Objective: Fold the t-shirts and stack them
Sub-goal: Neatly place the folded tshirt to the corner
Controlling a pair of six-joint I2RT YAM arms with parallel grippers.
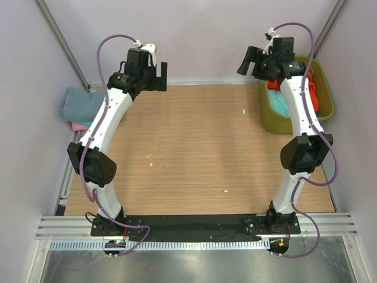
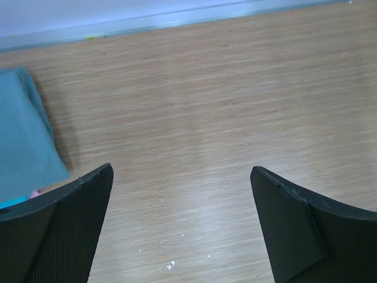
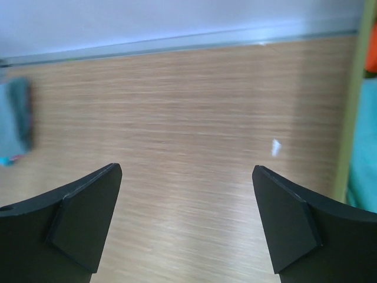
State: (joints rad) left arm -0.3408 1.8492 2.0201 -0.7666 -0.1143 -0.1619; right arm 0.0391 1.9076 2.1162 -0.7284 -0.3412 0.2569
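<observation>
A folded turquoise t-shirt (image 1: pixel 82 103) lies on a pink one (image 1: pixel 78 125) at the table's far left edge. The left wrist view shows the turquoise t-shirt (image 2: pixel 20 135) at its left side, and the right wrist view shows it blurred (image 3: pixel 13 121). An orange t-shirt (image 1: pixel 312 89) and a light blue t-shirt (image 1: pixel 281 105) are bunched in the olive tub (image 1: pixel 294 125). My left gripper (image 1: pixel 160 76) hangs open over the far left of the table, right of the stack, with nothing between its fingers (image 2: pixel 88 200). My right gripper (image 1: pixel 244 62) is open and empty just left of the tub.
The tub's olive rim (image 3: pixel 349 118) runs down the right edge of the right wrist view, with orange cloth (image 3: pixel 371 35) and light blue cloth (image 3: pixel 365 153) behind it. A pale wall closes the back of the table. Small white flecks (image 2: pixel 171 265) dot the wood.
</observation>
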